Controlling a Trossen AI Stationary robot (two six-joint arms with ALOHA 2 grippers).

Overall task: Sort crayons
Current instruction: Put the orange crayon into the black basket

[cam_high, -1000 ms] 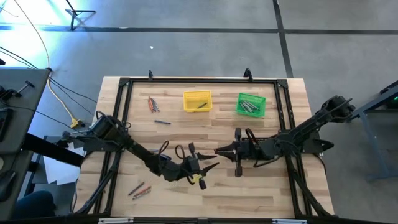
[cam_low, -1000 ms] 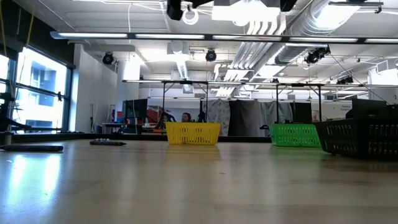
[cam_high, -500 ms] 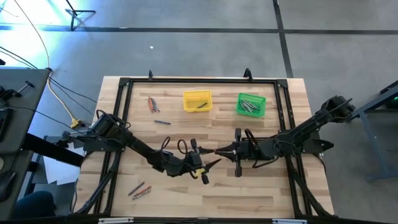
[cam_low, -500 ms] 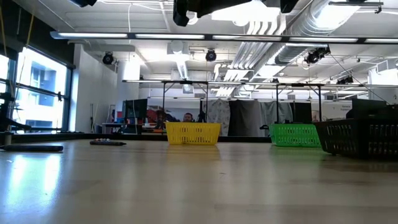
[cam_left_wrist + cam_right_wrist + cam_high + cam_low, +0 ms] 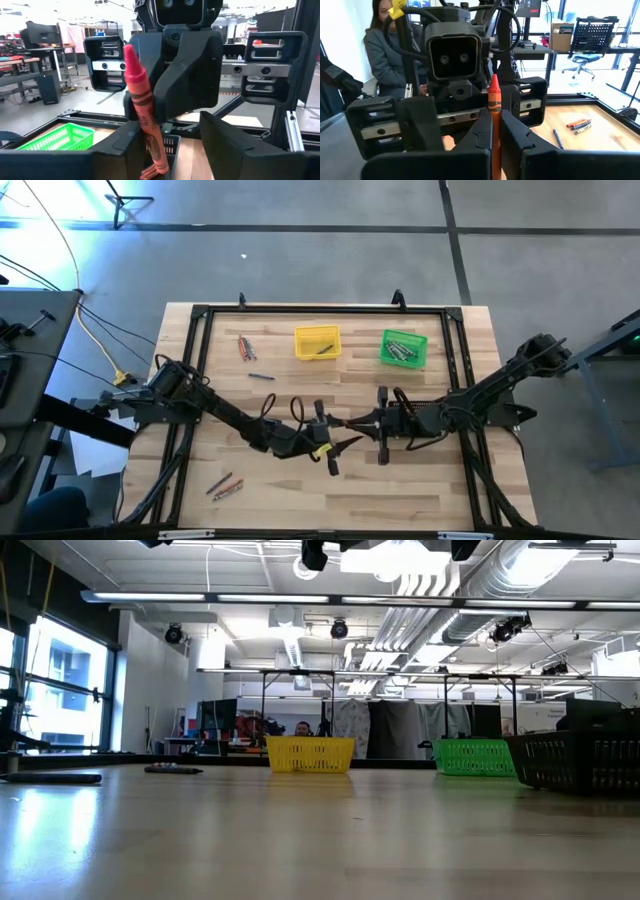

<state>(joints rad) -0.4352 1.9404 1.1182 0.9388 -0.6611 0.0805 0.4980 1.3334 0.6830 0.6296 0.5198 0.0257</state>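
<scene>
high: we see both pincers meet mid-tabletop (image 5: pixel 420 490) | left wrist: left pincer (image 5: pixel 170 145) agape, crayon (image 5: pixel 145 120) between fingers, ungripped | right wrist: right pincer (image 5: pixel 495 142) clamped on that crayon (image 5: pixel 494 100), upright

You see left gripper (image 5: pixel 172 150) fingers spread wide, one finger (image 5: pixel 127 147) each side of frame bottom. Red crayon (image 5: pixel 144 112) stands tilted between them, beside near finger, tip up; contact with finger unclear. Right behind crayon: right arm's wrist block (image 5: pixel 180 60), facing you. Green bin (image 5: pixel 55 140) on table beyond crayon, to its side. Black frame rails (image 5: pixel 295 125) beyond wrist block.
</scene>
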